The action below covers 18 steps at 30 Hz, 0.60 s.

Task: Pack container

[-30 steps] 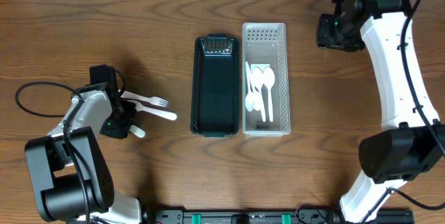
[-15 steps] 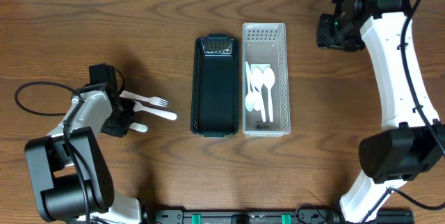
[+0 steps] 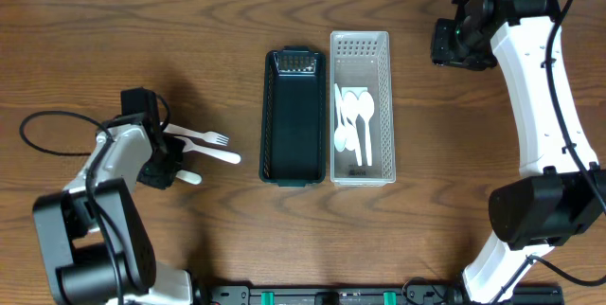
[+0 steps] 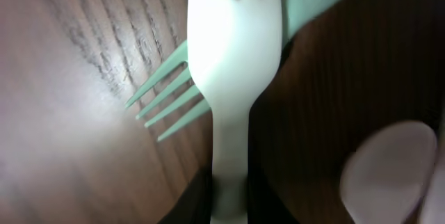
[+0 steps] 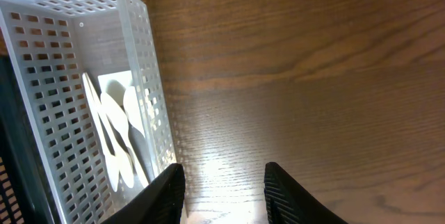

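Observation:
My left gripper (image 3: 163,161) is shut on the handle of a white plastic fork (image 4: 233,50), low over the table at the left. A second white fork (image 4: 170,95) lies crossed under it; in the overhead view one fork points right. A white rounded utensil end (image 3: 188,176) lies beside the gripper. The dark green tray (image 3: 266,116) is empty. The white perforated basket (image 3: 388,106) next to it holds several white spoons (image 3: 355,120). My right gripper (image 5: 224,182) is open and empty, above bare table to the right of the basket (image 5: 42,64).
A black cable (image 3: 47,130) loops on the table left of the left arm. The two containers stand side by side, touching, at the table's middle. The right arm (image 3: 535,78) reaches along the right side.
The left gripper and the white utensil end beside it have shifted very slightly upward. The right arm has not moved.

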Motion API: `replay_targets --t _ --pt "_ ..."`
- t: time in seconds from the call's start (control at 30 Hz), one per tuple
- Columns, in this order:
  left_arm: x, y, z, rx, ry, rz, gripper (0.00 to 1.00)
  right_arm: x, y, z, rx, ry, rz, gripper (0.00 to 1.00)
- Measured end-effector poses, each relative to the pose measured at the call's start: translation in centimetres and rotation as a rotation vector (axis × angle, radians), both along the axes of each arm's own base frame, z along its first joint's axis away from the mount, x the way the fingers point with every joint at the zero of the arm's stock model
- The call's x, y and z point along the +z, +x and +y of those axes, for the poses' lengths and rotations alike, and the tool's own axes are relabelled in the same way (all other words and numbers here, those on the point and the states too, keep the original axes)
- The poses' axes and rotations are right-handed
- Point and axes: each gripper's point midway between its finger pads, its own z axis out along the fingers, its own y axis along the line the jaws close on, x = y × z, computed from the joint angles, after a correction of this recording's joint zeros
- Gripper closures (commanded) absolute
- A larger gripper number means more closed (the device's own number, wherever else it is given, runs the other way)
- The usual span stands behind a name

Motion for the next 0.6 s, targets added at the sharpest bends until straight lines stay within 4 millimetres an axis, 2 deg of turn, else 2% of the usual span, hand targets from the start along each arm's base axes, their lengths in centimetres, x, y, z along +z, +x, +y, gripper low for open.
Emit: replay_targets --t 0.17,0.23,0.33,0.47,0.6 --pt "4.1 1.7 -0.1 -0.096 0.036 -0.113 0.94 0.1 0.2 0.0 0.000 0.001 -0.009 0.60" --pt "6.2 2.1 -0.7 -0.165 0.052 -0.153 0.94 0.1 0.3 0.0 0.000 0.001 -0.012 0.60" --pt "8.4 2.2 -2.0 -0.285 0.066 -0.167 0.94 0.1 0.4 0.0 0.000 0.002 -0.018 0.59" --pt "11.1 3.3 -5.7 -0.547 0.079 -0.188 0.94 0.2 0.6 0.1 0.000 0.002 -0.025 0.63" --pt "14.5 5.3 -11.1 -0.815 0.095 -0.283 0.94 0.2 0.8 0.0 -0.011 0.006 -0.032 0.62"
